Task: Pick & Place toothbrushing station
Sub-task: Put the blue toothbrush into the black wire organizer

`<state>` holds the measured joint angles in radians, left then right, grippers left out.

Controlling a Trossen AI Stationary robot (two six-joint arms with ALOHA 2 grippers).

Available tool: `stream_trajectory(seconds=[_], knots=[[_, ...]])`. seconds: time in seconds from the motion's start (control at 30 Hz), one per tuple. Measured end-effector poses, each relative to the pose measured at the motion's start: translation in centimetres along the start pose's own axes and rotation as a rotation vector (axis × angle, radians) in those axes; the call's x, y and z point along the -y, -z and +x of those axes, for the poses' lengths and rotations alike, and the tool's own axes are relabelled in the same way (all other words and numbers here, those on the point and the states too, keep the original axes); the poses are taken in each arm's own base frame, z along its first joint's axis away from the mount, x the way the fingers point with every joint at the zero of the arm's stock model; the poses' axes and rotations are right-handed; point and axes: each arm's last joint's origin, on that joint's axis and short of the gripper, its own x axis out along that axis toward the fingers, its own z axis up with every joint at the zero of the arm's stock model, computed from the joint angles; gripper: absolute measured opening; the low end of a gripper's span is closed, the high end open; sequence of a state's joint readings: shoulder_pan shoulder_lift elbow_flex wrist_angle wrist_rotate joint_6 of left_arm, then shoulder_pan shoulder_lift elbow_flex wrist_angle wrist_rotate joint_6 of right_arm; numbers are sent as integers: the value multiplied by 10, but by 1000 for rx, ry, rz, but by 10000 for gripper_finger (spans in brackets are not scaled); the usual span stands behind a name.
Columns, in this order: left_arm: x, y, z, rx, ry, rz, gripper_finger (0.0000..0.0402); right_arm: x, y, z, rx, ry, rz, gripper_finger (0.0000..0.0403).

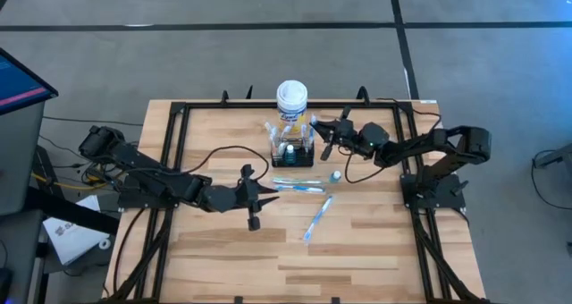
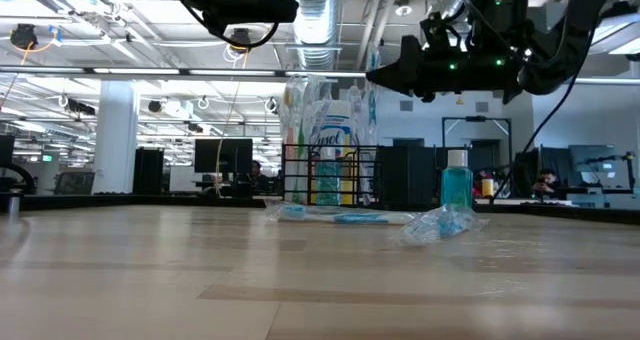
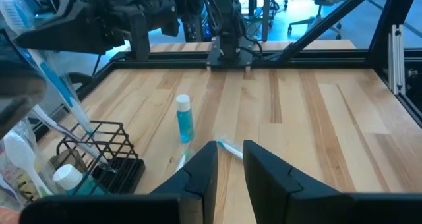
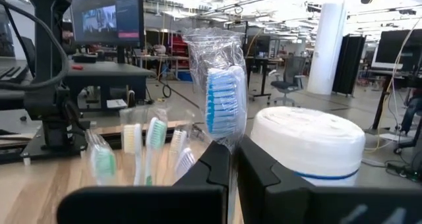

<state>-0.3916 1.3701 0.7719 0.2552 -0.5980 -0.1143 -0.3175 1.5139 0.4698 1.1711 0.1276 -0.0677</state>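
Note:
The toothbrushing station, a low black wire-mesh caddy (image 1: 295,150), stands at the table's far middle with several wrapped toothbrushes upright in it; it also shows in the left wrist view (image 3: 105,151). My right gripper (image 1: 322,130) is just right of the caddy, shut on a plastic-wrapped toothbrush (image 4: 221,95) with blue bristles. My left gripper (image 1: 268,195) hovers near the table's middle, slightly open and empty, beside two toothbrushes (image 1: 299,186) lying flat on the table. My right gripper pinches the wrapped toothbrush between its two fingers just below the bristle head, on the wrapper (image 4: 229,143). The head stands upright above the fingers. The fingers hide the handle below them, so I cannot tell whether its lower end sits in the caddy.
A yellow canister with a white lid (image 1: 292,98) stands right behind the caddy. A small blue bottle with a white cap (image 1: 335,174) stands right of the lying toothbrushes. Another wrapped toothbrush (image 1: 317,217) lies nearer the front. A black frame rail (image 1: 174,161) borders the table.

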Motion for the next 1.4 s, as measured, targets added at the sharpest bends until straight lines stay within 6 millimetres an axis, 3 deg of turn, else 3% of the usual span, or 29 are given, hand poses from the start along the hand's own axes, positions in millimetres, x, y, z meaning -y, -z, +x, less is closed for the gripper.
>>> stream_trajectory(seconds=[0.3,0.8,1.07,1.4], knots=[[0,0,0,2,0,-1,66,-1,3,0,-24,-3,10,1],[0,0,0,1,0,-1,66,-6,39,8,-48,-30,41,13],[0,0,0,1,0,0,66,-7,41,8,-56,-34,63,47],[0,0,0,1,0,-3,66,-8,41,8,-55,-55,55,51]])
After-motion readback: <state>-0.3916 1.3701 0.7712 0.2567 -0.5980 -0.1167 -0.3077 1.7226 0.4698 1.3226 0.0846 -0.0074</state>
